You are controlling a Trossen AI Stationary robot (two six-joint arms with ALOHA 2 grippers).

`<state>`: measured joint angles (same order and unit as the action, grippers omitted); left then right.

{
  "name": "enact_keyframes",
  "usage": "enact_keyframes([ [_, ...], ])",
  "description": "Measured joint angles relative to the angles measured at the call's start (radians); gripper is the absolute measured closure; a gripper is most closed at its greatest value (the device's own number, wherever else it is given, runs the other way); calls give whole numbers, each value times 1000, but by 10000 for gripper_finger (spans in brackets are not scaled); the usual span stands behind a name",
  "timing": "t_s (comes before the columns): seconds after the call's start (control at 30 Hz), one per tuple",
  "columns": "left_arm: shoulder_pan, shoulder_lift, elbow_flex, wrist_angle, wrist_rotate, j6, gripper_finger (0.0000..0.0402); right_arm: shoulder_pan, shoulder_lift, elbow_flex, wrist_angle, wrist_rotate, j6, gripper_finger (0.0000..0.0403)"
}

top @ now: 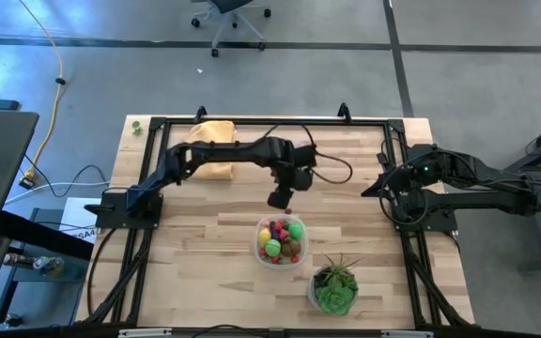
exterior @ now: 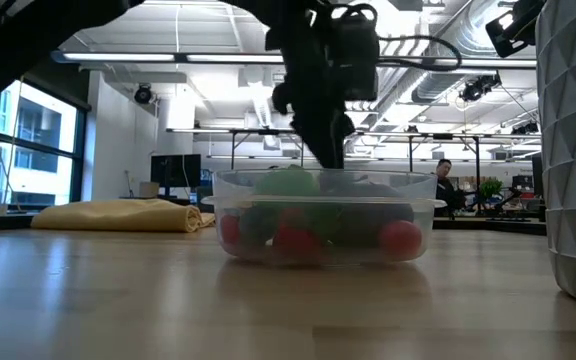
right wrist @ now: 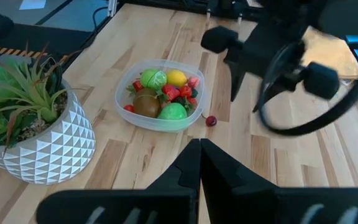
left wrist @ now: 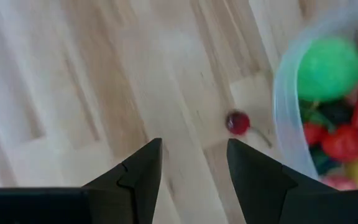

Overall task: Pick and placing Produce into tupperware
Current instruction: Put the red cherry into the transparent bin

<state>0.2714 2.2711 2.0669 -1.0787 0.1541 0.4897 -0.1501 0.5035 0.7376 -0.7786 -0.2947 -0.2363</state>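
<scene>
The tupperware (top: 281,241) is a round clear container on the table, holding several small toy fruits in red, green, yellow and brown (right wrist: 160,93). One tiny red cherry (left wrist: 237,122) lies on the wood just outside its rim (left wrist: 283,93), on the far side; the right wrist view shows the cherry (right wrist: 211,121) too. My left gripper (top: 278,200) hangs open above the table beside the container's far edge, pointing down, with the cherry a little beyond its fingertips (left wrist: 194,162). My right gripper (right wrist: 199,149) is shut and waits near the table's right side (top: 383,188).
A white faceted pot with a spiky green plant (top: 334,286) stands near the container, toward the near right (right wrist: 30,118). A folded yellow cloth (top: 214,141) lies at the far left. Bare wood (top: 195,253) spreads left of the container.
</scene>
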Motion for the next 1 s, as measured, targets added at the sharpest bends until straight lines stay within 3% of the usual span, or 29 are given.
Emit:
enact_keyframes([
  [0.6, -65, 86, 1, -33, -43, 644, 232, 0, 1, 0, -6, 0, 0, 402],
  [1.0, -78, 89, -1, -2, -3, 949, 232, 0, 1, 0, -7, 0, 0, 402],
])
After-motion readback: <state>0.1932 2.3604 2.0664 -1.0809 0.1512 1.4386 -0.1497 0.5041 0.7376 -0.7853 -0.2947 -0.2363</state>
